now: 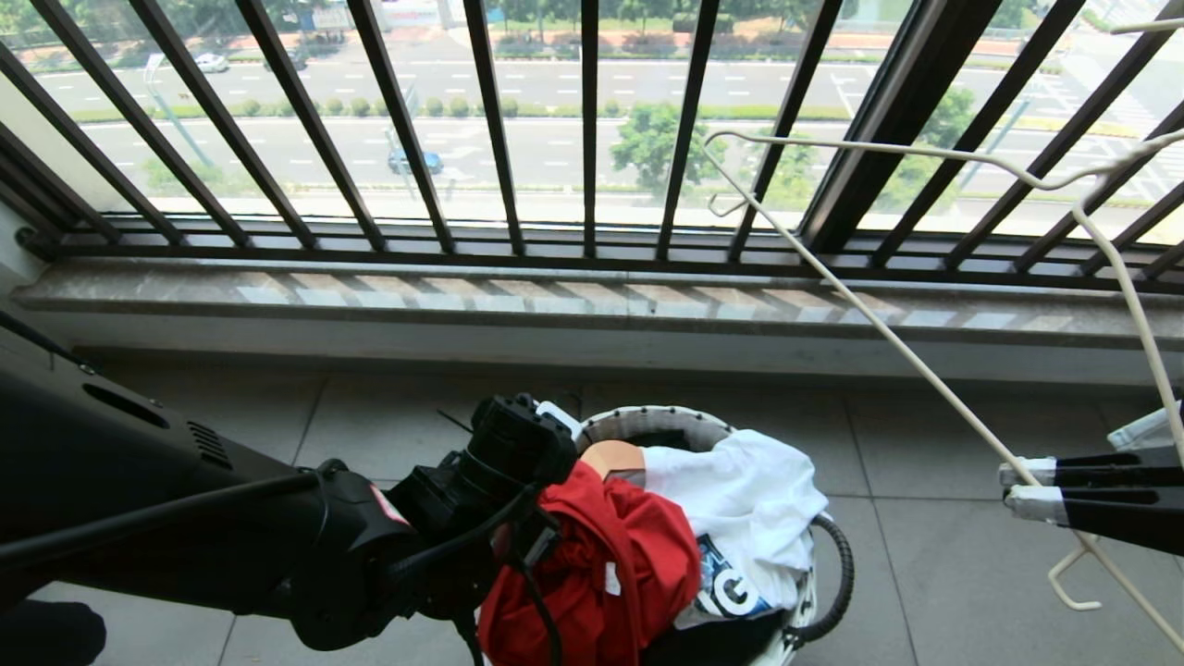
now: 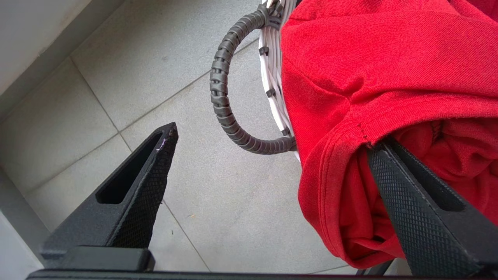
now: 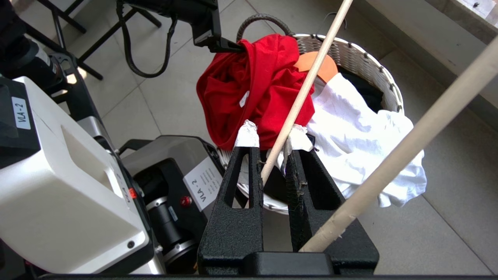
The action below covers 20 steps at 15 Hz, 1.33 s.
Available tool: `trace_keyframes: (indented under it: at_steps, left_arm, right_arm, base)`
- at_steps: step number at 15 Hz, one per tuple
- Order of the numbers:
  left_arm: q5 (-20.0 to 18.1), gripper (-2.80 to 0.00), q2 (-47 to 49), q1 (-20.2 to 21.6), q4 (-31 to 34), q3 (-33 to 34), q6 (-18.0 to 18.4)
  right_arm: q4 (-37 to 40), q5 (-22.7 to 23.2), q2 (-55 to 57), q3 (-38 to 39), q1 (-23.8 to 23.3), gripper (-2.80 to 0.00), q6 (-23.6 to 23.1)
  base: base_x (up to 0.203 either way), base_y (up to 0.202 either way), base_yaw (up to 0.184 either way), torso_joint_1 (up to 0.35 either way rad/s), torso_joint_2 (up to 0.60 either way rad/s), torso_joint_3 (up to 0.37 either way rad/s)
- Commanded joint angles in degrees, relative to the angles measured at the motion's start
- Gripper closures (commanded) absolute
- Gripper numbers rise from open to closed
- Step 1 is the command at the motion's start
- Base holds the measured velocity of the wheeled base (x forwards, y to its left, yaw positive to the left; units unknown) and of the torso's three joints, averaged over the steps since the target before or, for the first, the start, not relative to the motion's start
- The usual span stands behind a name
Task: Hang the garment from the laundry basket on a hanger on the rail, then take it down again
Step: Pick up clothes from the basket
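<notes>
The garment (image 1: 620, 564), a red T-shirt, is heaped over the near left rim of the laundry basket (image 1: 647, 421). My left gripper (image 2: 272, 138) is open wide at that rim. One of its fingers (image 2: 404, 202) is tucked into a hemmed fold of the garment (image 2: 369, 58); the other finger stands free over the floor tiles. At the right, level with the basket, my right gripper (image 3: 272, 136) is shut on a thin arm of the white wire hanger (image 1: 888, 333), which slants up toward the window. The rail is out of view.
A white garment (image 1: 749, 499) with a dark print fills the basket's right side, beside an orange piece (image 1: 610, 458). A dark loop handle (image 2: 220, 89) sticks out from the basket. The black barred window railing (image 1: 592, 139) and stone ledge (image 1: 592, 305) lie beyond. The robot's base (image 3: 70, 175) is close by.
</notes>
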Motion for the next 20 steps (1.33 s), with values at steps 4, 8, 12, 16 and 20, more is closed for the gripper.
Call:
trace_keyframes:
  at_steps: [4,8,12,16,20]
  left_arm:
    - [0.2,-2.80,2.2,0.0,-0.4,-0.2,-0.1]
    - [0.2,-2.80,1.8,0.2,-3.4,-0.3,0.0]
    - [0.3,-2.80,1.5,0.3,-3.4,-0.3,0.0]
    - [0.3,-2.80,2.3,0.6,-3.7,-0.6,-0.1]
    - [0.7,-2.80,3.8,1.2,-6.2,-0.6,0.2]
  right_arm:
    - [0.1,0.3,-0.1,0.0,0.0,0.00,-0.2]
    - [0.1,0.3,-0.1,0.0,0.0,0.00,-0.2]
    - [0.1,0.3,-0.1,0.0,0.0,0.00,-0.2]
    - [0.1,0.3,-0.1,0.0,0.0,0.00,-0.2]
    - [0.1,0.3,-0.1,0.0,0.0,0.00,-0.2]
  base:
    - [0.000,0.000,0.000,0.000,0.00,0.000]
    - [0.000,0.000,0.000,0.000,0.00,0.000]
    - [0.000,0.000,0.000,0.000,0.00,0.000]
    - [0.000,0.000,0.000,0.000,0.00,0.000]
    - [0.000,0.000,0.000,0.000,0.00,0.000]
